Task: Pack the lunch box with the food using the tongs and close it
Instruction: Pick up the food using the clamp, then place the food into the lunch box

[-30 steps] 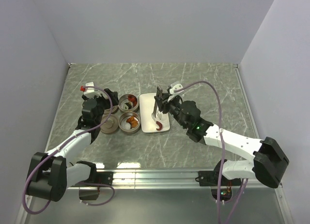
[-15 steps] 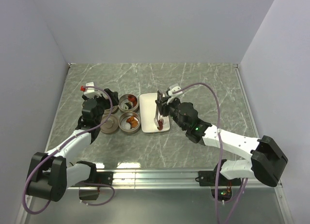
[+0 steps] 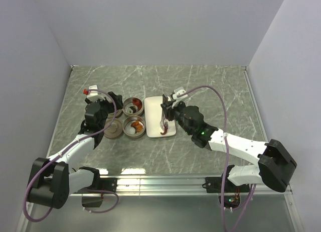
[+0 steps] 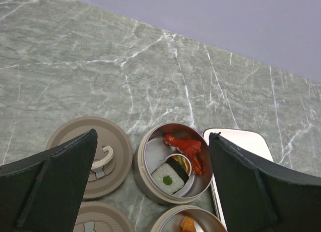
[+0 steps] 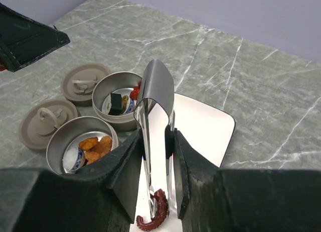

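The lunch box is two open round metal tins. The far tin [image 3: 133,106] [image 4: 173,161] holds a red piece, a rice square and a small cup. Orange pieces lie in the near tin [image 3: 135,126] [image 5: 83,144]. My right gripper [image 3: 167,113] [image 5: 156,141] is shut on the tongs [image 5: 156,99], which point down at the white tray [image 3: 168,102] [image 5: 200,126]. The tong tips pinch a dark red curled tentacle piece [image 5: 154,214] [image 3: 163,132] at the tray's near end. My left gripper [image 3: 100,114] [image 4: 150,192] hangs open above the tins and lids, holding nothing.
Two flat handled lids [image 4: 90,154] [image 4: 93,222] lie left of the tins; in the right wrist view the same lids [image 5: 83,81] [image 5: 45,121] show at left. Grey walls close in the marble table on three sides.
My right gripper has shifted slightly down over the tray and squeezed the tongs tighter, their tips closing on the red tentacle piece. The left arm has not moved.
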Robot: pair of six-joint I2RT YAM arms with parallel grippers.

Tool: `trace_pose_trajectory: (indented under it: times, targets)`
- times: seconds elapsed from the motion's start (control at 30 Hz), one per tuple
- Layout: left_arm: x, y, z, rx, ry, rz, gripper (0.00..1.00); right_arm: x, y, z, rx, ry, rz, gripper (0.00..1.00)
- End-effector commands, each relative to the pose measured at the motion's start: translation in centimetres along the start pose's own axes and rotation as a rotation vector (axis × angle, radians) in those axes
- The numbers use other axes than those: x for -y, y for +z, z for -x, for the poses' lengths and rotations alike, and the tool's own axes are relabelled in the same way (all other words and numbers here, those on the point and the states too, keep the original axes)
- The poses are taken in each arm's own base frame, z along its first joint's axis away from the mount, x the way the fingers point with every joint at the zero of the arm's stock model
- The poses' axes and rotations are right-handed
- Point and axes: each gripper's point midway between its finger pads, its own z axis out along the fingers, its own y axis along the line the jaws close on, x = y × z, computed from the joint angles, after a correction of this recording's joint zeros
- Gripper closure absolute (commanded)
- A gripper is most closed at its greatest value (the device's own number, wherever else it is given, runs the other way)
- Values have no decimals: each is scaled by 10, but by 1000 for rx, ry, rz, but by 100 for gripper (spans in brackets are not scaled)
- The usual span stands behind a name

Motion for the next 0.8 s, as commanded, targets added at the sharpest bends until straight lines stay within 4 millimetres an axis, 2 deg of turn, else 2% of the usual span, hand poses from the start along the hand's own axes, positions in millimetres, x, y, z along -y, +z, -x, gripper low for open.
trace_pose_trajectory:
  times: [0.0, 0.2, 0.23, 0.37, 0.53, 0.63, 0.77]
  targets:
    - [9, 1, 17, 50, -15, -35, 1, -4, 2, 29, 61, -5, 1, 81]
    - [9, 1, 18, 52, -14, -34, 0, -17, -6, 80, 170, -30, 51, 82]
    - [9, 1, 18, 50, -15, -33, 1, -23, -7, 92, 195, -28, 67, 82]
    - [9, 1, 18, 51, -17, -32, 1, -45, -5, 114, 242, -48, 133, 82]
    - [9, 0, 17, 49, -16, -33, 1, -76, 1, 133, 281, -65, 238, 82]
    - [9, 0, 18, 51, -15, -32, 1, -92, 8, 137, 293, -64, 285, 82]
    - [8, 1, 17, 47, -16, -32, 1, -113, 23, 128, 278, -85, 345, 82]
